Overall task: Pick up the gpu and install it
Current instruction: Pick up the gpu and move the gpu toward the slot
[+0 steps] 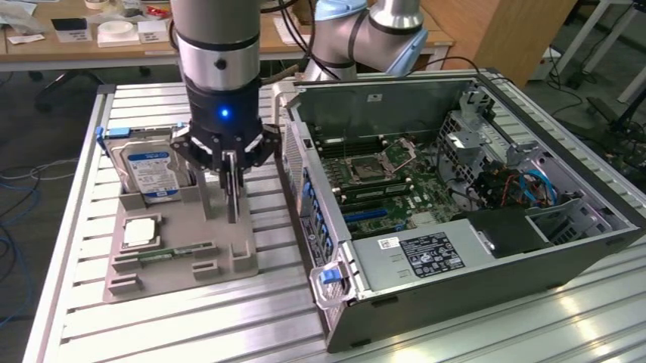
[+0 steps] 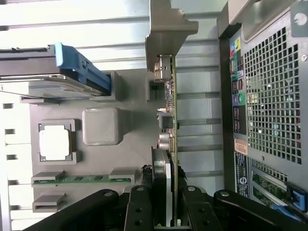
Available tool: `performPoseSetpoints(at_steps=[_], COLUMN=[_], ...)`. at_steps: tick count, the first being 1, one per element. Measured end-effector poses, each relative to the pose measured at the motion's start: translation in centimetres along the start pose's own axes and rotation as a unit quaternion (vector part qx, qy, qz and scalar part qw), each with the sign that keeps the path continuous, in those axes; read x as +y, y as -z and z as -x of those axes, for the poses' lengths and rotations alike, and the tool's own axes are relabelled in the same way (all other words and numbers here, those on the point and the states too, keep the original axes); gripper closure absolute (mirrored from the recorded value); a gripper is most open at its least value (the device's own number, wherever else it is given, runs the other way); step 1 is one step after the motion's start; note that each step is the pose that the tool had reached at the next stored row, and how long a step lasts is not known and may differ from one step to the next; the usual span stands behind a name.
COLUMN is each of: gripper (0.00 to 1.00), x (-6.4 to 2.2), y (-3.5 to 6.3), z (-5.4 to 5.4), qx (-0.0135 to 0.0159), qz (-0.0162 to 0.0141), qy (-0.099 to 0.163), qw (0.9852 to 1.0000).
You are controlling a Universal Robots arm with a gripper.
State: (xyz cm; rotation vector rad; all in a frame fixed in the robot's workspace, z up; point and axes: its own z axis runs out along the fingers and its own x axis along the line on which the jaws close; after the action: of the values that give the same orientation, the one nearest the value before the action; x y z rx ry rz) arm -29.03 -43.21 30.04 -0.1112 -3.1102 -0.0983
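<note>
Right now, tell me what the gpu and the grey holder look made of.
gpu: green circuit board, likely fibreglass laminate, with a dull silver metal end bracket. Grey holder: matte, uniform grey with moulded slots; probably plastic, possibly printed.

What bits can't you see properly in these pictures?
- The gpu: wrist view sees it edge-on, so its flat faces are hidden.
- Its top edge: exterior view, the fingers cover it.
- Hard drive label writing: exterior view, too small.
- Computer case: wrist view, cut off by the picture's edge.
</note>
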Motion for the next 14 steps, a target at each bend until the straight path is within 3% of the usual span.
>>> performPoseSetpoints(at_steps=[7,14], gripper=[0.72,0.72], x=[0.17,0.31], y=[2.65,4.91], z=[-0.1,-0.1], qx=[0.0002,0.0008], qz=[0.0030,0.0110], qy=[0.000,0.000], qw=[1.0000,0.9999])
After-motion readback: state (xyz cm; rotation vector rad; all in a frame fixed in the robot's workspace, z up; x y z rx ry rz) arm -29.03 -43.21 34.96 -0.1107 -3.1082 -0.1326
